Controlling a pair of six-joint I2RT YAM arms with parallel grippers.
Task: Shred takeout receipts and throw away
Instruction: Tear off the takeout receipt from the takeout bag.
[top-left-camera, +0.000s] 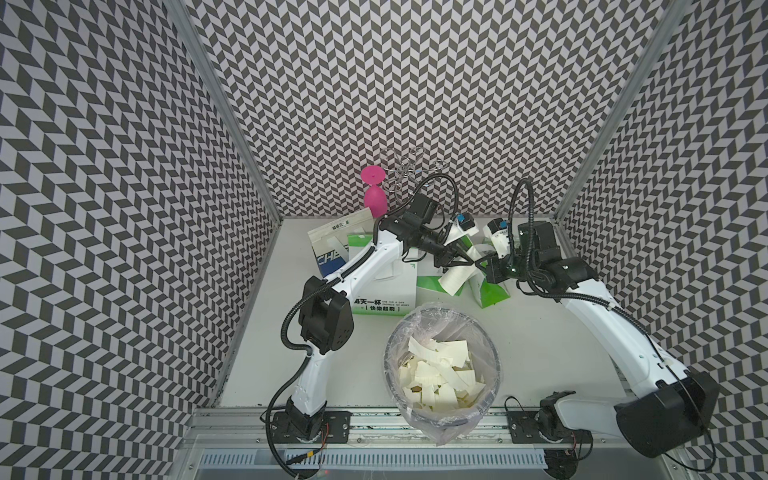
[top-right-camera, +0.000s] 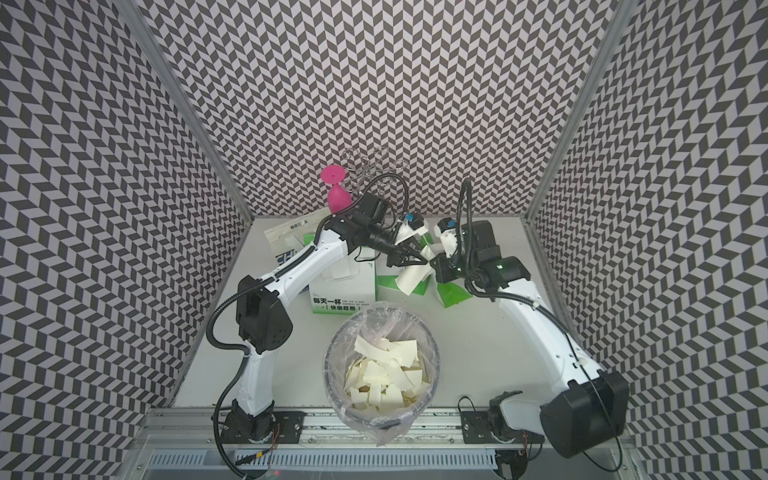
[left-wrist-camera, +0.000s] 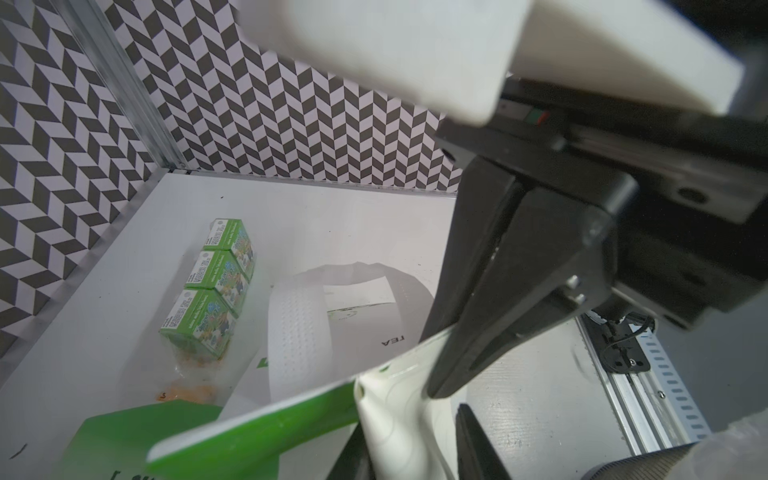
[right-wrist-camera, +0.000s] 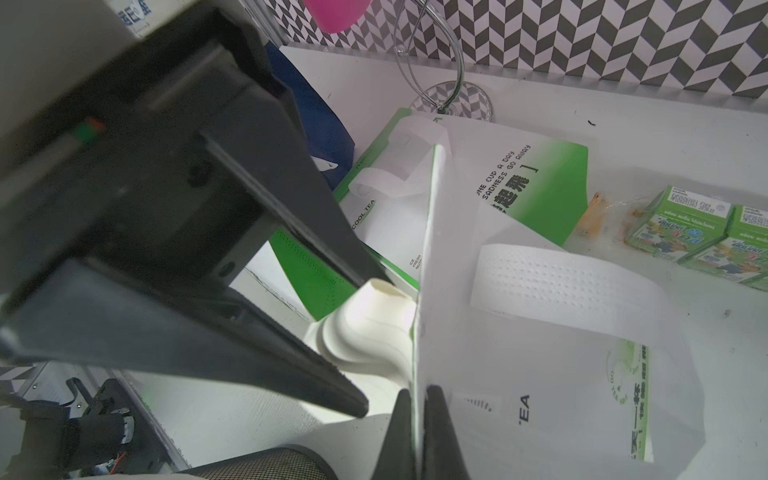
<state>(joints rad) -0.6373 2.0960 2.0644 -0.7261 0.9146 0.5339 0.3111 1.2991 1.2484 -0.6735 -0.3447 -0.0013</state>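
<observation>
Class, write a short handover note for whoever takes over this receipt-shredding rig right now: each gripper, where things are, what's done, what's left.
Right gripper: shut on the top edge of a green-and-white bag.
Left gripper: jaws on either side of the bunched receipt against that bag; whether the grip is firm cannot be told.
Done: many torn scraps lie in the lined bin at the front of the table.
Left: probably pull this receipt free, tear it, drop the pieces in the bin, then check the large bag behind the bin.

Bright, even overhead light; soft shadows; close wrist-view foregrounds blurred; bowed edges.
</observation>
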